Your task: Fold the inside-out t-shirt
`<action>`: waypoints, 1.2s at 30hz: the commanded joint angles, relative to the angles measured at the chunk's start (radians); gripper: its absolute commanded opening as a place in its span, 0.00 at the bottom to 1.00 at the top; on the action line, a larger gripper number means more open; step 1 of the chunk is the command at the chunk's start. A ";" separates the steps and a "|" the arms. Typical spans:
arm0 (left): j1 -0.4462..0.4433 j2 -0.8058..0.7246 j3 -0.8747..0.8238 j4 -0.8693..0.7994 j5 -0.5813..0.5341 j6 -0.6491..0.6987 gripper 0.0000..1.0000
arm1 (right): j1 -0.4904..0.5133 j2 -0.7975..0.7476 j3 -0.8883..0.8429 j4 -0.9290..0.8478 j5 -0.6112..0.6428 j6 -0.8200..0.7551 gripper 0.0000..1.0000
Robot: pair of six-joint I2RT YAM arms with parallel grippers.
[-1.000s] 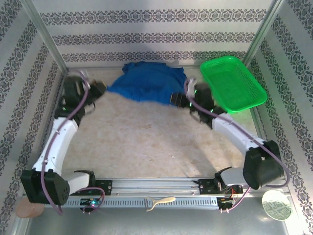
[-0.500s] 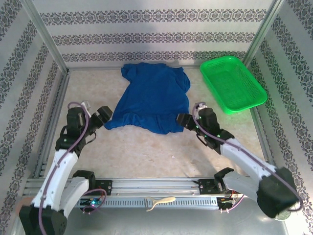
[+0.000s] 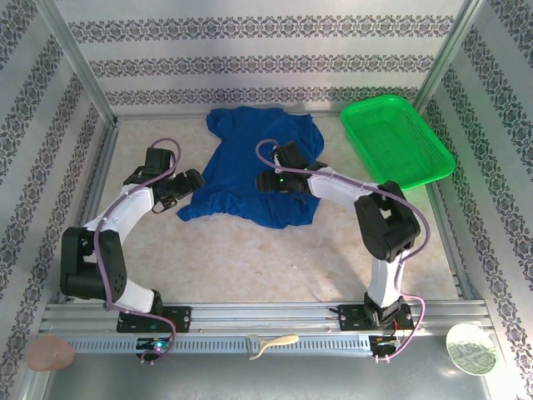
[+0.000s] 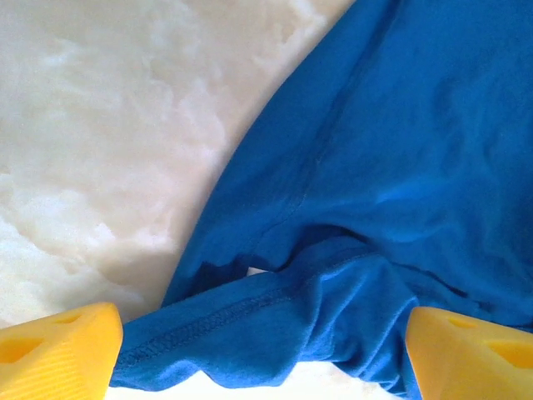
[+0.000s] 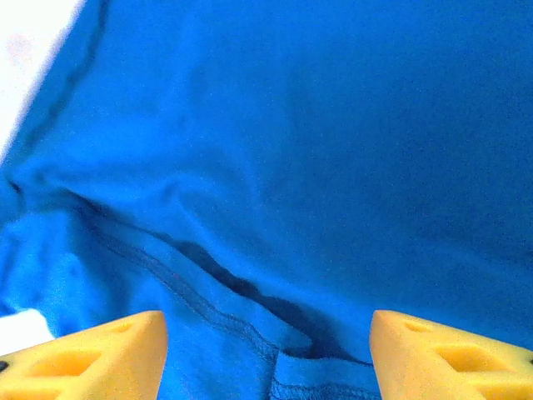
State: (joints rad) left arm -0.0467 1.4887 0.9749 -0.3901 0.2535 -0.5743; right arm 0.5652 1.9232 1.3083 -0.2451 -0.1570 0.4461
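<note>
The royal-blue t-shirt (image 3: 241,150) lies spread flat at the back middle of the table, its hem rumpled towards me. My left gripper (image 3: 193,177) hovers at the shirt's lower left corner. In the left wrist view its yellow fingertips (image 4: 58,350) stand wide apart, open, with the stitched hem of the t-shirt (image 4: 250,325) lying between them, not pinched. My right gripper (image 3: 260,181) reaches in from the right over the shirt's middle. It is open too, and blue t-shirt cloth (image 5: 291,150) with a folded seam lies below its fingertips (image 5: 450,354).
A green mesh basket (image 3: 398,142) sits at the back right corner. Patterned walls and metal posts close in the back and sides. Bare pale table (image 3: 250,267) stretches from the shirt to the front rail, where a pale utensil (image 3: 271,343) lies.
The shirt was drawn from a bunch at the back into a spread towards me and let go. Since then the left gripper moved up to its left corner and the right swung over its middle.
</note>
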 commanded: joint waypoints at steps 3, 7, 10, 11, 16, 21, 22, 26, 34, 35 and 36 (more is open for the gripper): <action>-0.004 0.043 -0.030 0.013 0.013 0.033 0.89 | 0.017 0.083 0.046 -0.093 0.016 -0.038 0.57; -0.005 0.098 -0.050 0.048 0.028 0.025 0.85 | 0.016 0.088 0.038 -0.094 0.020 -0.051 0.10; -0.005 0.136 -0.064 0.084 0.061 0.019 0.61 | 0.018 0.002 -0.021 -0.078 0.025 -0.048 0.00; -0.005 0.144 -0.070 0.096 0.074 0.016 0.48 | 0.019 -0.035 -0.046 -0.069 0.027 -0.043 0.00; -0.007 0.117 -0.116 0.137 0.112 -0.010 0.00 | 0.050 -0.274 -0.236 -0.017 0.061 0.002 0.00; -0.008 -0.049 -0.241 0.170 0.153 -0.066 0.00 | 0.119 -0.527 -0.521 0.086 0.113 0.145 0.00; -0.008 -0.097 -0.280 0.180 0.170 -0.083 0.00 | 0.146 -0.578 -0.588 0.110 0.133 0.187 0.00; -0.012 -0.323 -0.429 0.173 0.214 -0.163 0.00 | 0.303 -0.747 -0.828 0.166 0.230 0.371 0.00; -0.017 -0.783 -0.503 -0.066 0.113 -0.251 0.57 | 0.373 -1.305 -1.050 -0.152 0.484 0.625 0.56; -0.017 -0.803 -0.493 -0.075 0.092 -0.252 0.65 | 0.333 -1.355 -1.038 -0.188 0.489 0.604 0.58; -0.016 -0.802 -0.484 -0.072 0.077 -0.250 0.70 | 0.289 -1.379 -1.026 -0.199 0.476 0.580 0.61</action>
State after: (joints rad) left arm -0.0536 0.7136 0.4648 -0.3767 0.4004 -0.7891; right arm 0.9161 0.6163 0.2562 -0.3321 0.2050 0.9813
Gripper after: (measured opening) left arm 0.676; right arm 0.603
